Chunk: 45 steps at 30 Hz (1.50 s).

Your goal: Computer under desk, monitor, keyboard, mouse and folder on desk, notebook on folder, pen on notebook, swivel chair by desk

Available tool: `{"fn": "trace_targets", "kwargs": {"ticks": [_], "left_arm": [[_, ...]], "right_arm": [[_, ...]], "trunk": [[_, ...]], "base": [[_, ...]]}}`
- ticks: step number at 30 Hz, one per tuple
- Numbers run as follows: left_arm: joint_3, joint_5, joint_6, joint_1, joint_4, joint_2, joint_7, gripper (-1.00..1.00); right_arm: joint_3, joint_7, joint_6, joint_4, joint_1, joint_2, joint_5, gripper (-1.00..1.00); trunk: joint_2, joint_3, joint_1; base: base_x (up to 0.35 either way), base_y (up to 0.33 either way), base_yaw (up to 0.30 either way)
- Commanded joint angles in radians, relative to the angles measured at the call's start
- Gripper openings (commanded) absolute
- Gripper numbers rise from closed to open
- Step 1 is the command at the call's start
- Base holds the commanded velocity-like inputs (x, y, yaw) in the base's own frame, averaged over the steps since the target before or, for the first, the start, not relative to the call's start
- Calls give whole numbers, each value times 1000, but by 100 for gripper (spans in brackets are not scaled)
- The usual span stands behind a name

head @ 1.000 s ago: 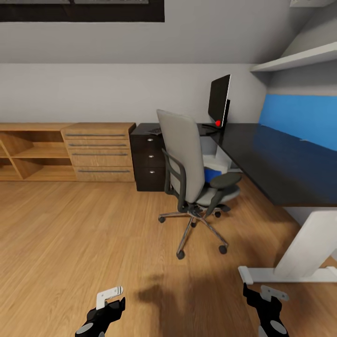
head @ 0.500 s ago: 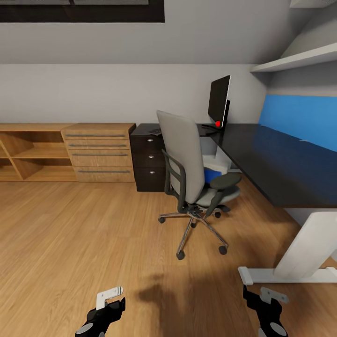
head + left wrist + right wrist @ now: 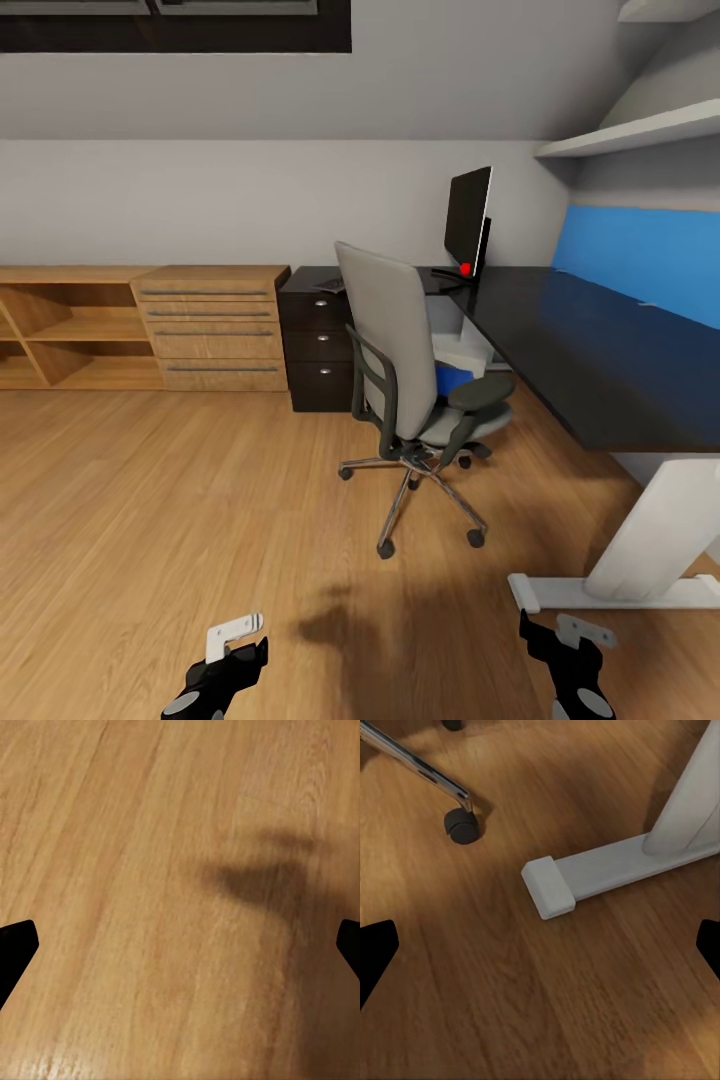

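Facing the bedroom corner, the head view showed the swivel chair standing on the wood floor, just beside the long black table, its tall grey back turned toward the camera. A bit of blue, likely the folder, showed on the seat behind the armrest, mostly hidden. The monitor stood upright on the table at the far corner, red dot at its lower edge. A pale box, probably the computer, sat under the table behind the chair, only partly visible. Black drawers with round knobs formed the table's left end, touching the light-wood dresser. A white table leg with a flat foot rested on the floor at right; the right wrist view showed that foot and one chair castor close by. The left pincer and the right pincer hung low over the floor, both empty, fingers well apart in the wrist views. Mouse, notebook and pen could not be made out.
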<state>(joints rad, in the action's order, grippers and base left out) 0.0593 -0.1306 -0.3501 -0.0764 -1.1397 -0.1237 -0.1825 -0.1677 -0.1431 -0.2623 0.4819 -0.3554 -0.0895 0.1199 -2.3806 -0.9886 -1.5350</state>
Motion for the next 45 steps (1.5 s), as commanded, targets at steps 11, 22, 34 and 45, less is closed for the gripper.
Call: {"fn": "trace_targets", "kwargs": {"ticks": [11, 22, 34, 45], "left_arm": [[1, -10, -4, -1, -2, -2, -3, 100], [1, -11, -4, 0, -2, -2, -3, 100], [1, -11, -4, 0, -2, -2, -3, 100], [-7, -10, -3, 0, -2, -5, -6, 100]], "right_arm": [[2, -1, -10, 4, -1, 0, 10, 100], [2, -4, -51, -2, -1, 8, 12, 100], [2, -4, -52, -2, -1, 20, 10, 100], [2, -3, -52, -2, -1, 19, 9, 100]], "trunk": [[0, -1, 0], [0, -1, 0], [0, -1, 0], [0, -1, 0]], "base": [[0, 0, 0], [-122, -102, 0], [-67, -51, 0], [-81, -33, 0]]}}
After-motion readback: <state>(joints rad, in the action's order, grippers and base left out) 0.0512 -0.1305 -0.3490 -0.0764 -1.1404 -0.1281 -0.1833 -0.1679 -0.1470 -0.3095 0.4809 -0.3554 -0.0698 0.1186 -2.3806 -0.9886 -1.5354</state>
